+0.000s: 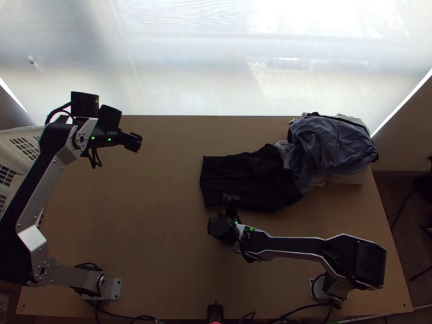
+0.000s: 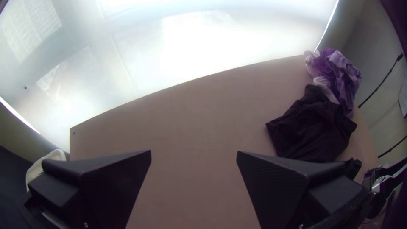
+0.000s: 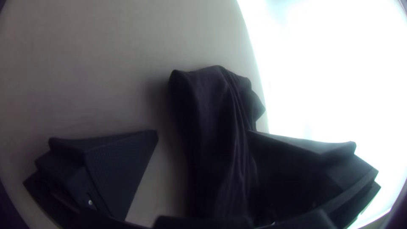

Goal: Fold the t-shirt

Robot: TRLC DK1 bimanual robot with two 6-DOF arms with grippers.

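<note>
Two arms over one black t-shirt [image 1: 243, 181], both pincers wide.
Left arm bent, left pincer [image 1: 135, 142] pointing inward above worktop [image 1: 151, 216], wide, nothing held. Right arm reaches low across the near side, right pincer [image 1: 231, 198] at t-shirt's near edge, wide, black cloth between fingers, not clamped. T-shirt lies right of centre, compact, wrinkled; can't tell fold count. One heap of blue and white clothes [image 1: 329, 143] touches its right end, crowding that side. One white basket [image 1: 16, 132] at far left.
</note>
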